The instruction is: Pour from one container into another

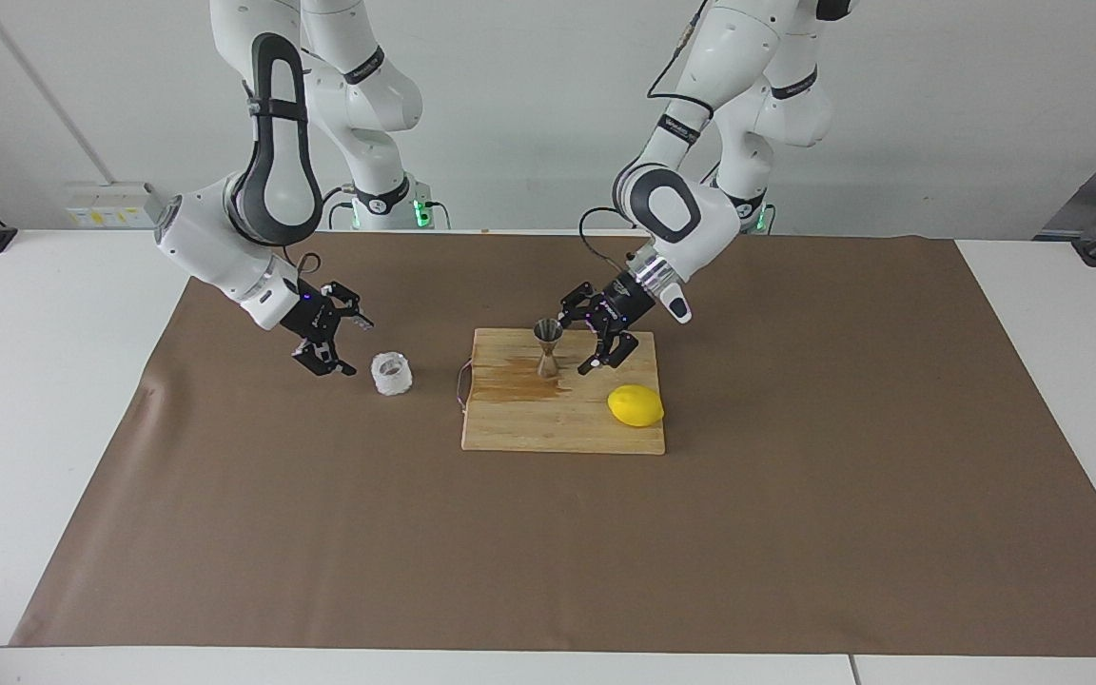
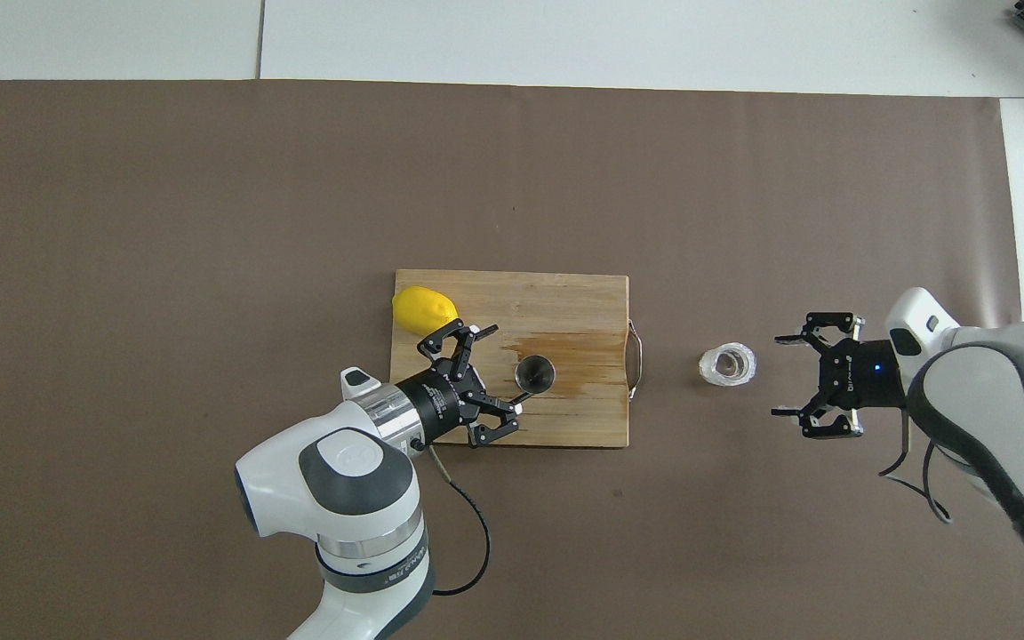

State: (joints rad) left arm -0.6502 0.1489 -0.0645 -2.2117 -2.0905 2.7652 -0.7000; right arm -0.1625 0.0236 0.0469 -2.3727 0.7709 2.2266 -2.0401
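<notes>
The steel jigger [image 1: 548, 347] stands upright on the cutting board [image 2: 565, 298]; the left claw [image 2: 496, 378], spread, sits just beside it at its 9 o'clock in the overhead view. The glass cup [image 1: 392, 373] rests on the brown mat, with the right claw [image 2: 788, 376] spread near its 3 o'clock, apart.

Robot lab; two white arms [image 1: 253, 190]; paper-covered table [image 1: 795, 523]; bare walls

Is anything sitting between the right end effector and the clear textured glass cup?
Nothing visible. The right end effector is open beside the squat clear cut-glass cup, with only bare brown paper between them.
</notes>
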